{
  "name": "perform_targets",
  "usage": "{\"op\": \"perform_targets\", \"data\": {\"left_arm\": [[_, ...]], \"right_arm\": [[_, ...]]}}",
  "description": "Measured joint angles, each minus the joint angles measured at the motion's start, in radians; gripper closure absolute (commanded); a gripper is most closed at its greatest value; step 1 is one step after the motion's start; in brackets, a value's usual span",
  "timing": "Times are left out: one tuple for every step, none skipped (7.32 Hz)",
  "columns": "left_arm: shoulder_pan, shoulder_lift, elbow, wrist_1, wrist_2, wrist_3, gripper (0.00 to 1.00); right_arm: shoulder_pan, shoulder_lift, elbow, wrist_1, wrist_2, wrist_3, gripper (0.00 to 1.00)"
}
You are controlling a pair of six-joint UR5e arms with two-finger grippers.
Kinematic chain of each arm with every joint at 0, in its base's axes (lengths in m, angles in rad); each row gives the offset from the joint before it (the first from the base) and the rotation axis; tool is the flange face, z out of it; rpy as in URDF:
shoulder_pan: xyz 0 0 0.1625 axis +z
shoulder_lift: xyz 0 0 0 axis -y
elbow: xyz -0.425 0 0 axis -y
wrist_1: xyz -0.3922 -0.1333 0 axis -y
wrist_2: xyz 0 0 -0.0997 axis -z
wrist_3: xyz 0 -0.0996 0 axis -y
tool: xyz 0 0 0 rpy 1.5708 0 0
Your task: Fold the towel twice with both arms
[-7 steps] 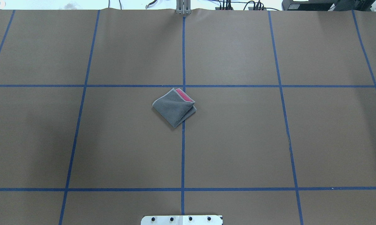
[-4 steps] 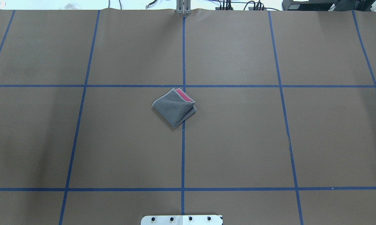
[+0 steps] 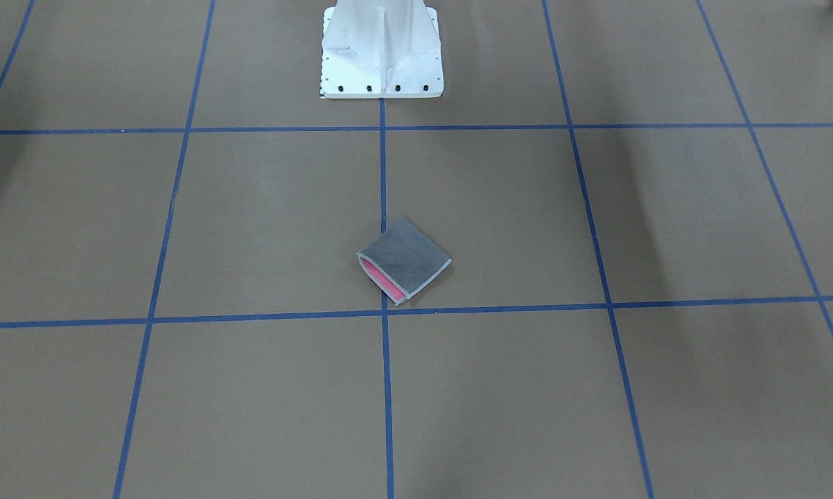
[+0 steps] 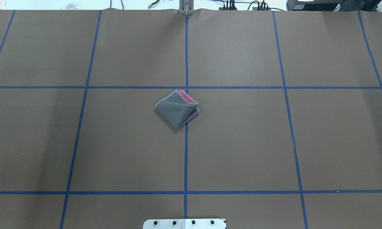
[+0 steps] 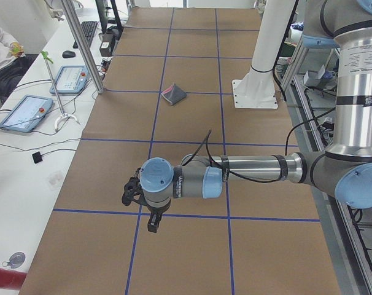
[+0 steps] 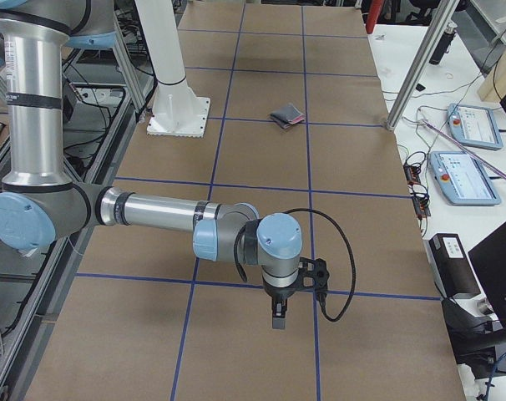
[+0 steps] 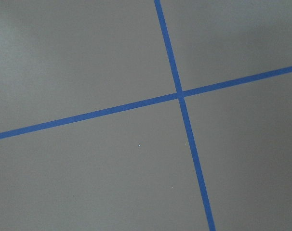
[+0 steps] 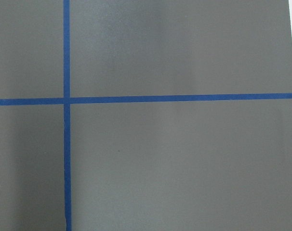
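The towel (image 4: 177,109) lies folded into a small square near the table's centre, dark grey face up, with a pink strip showing at its open edge. It also shows in the front-facing view (image 3: 404,260), the left view (image 5: 173,93) and the right view (image 6: 286,114). My left gripper (image 5: 151,226) hangs over the table far from the towel, toward the table's left end. My right gripper (image 6: 277,319) hangs likewise toward the right end. Neither touches the towel. I cannot tell whether either is open or shut. Both wrist views show only brown paper and blue tape, save for a strip of white desk past the paper's edge in the right one.
The white pedestal base (image 3: 382,55) stands at the robot's side of the table, behind the towel. Blue tape lines (image 4: 186,152) grid the brown paper. Desks with tablets (image 5: 26,112) (image 6: 466,175) flank the far edge; a person (image 5: 2,43) sits there.
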Motion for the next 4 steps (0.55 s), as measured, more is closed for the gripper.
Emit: {"op": "perform_targets", "data": {"left_arm": [[0.003,0.007,-0.048,0.047,0.040,-0.004,0.00],[0.006,0.014,-0.092,0.106,0.082,-0.007,0.00],[0.008,0.021,-0.119,0.142,0.103,-0.008,0.00],[0.010,0.028,-0.132,0.157,0.110,-0.009,0.00]], "right_arm": [[0.000,0.001,0.001,0.001,0.001,0.001,0.00],[0.000,0.001,0.001,0.001,0.001,0.002,0.00],[0.000,0.001,0.001,0.001,0.002,0.002,0.00],[0.000,0.001,0.001,0.001,0.002,0.001,0.00]]}}
